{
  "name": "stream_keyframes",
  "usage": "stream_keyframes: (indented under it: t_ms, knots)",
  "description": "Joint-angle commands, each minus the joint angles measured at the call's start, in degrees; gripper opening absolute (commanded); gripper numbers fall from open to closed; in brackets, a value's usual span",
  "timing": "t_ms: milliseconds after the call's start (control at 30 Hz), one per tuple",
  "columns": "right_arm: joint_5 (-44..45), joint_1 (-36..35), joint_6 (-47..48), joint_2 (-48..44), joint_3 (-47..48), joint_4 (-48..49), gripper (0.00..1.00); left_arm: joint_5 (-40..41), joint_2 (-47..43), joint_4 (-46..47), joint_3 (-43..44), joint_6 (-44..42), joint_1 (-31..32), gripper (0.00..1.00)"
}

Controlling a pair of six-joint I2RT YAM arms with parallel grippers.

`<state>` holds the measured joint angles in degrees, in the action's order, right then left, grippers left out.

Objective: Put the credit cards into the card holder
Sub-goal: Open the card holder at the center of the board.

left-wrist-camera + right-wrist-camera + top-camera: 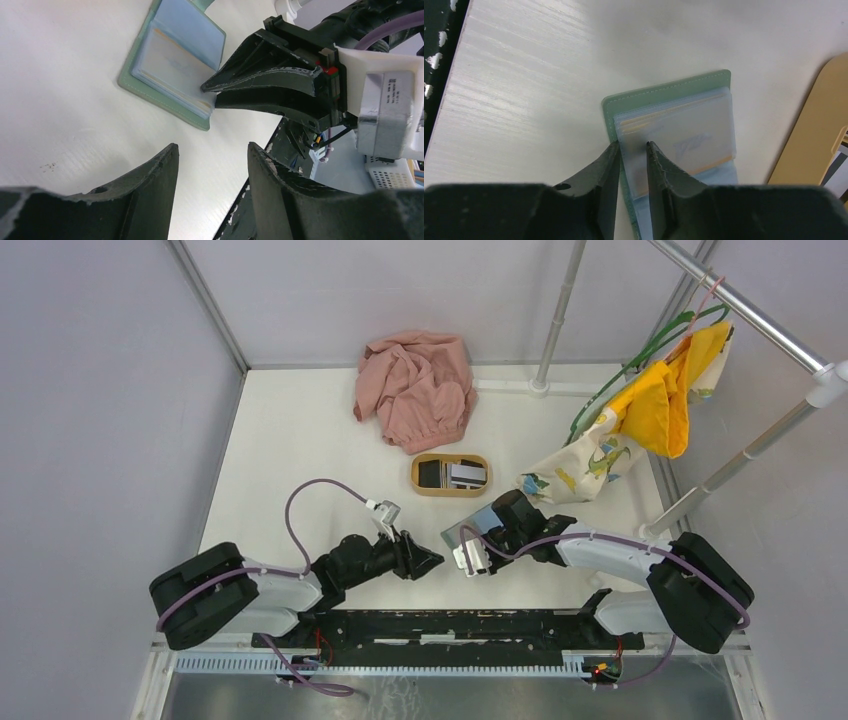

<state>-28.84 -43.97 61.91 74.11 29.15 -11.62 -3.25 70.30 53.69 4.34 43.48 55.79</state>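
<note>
Card holder (684, 135) lay open flat on the table (524, 75), just in front of the arms, green cover down, clear sleeves up. A tan edge showed inside one sleeve, poss. a card already in; can't be sure. Right gripper (631, 146) was held narrow at the near edge of the sleeve stack, fingers still a bit apart, not yet pinching. Left gripper (212, 147) hung just beside it w/ jaws partly open, nothing in them. Credit cards (432, 474) sat in the oval tray (416, 476), near the holder but apart from it, on its far side.

Handling, my guess: holder light & floppy, sleeves slick, so it'd slide or fold unless pinned; best held by a leaf edge, as the right was about to do. Cards stiff, thin, slippery, lying flat, so hard to pinch. Take one by a short edge, maybe tilt it vs the tray wall, then feed it into the slot mouth.
</note>
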Motion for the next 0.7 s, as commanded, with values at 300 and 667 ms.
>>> stream_keyframes:
  t_ms: [300,667]
  knots:
    - [-4.14,2.92,-2.91,-1.73,2.49,-0.79,0.07,-3.5,9.06,12.73,2.96,3.97,0.52,0.59]
    - [-7.98,6.97,-9.7,-2.63,2.54,2.15,0.0,-3.42,19.02,19.87,6.35,8.71,0.53,0.51]
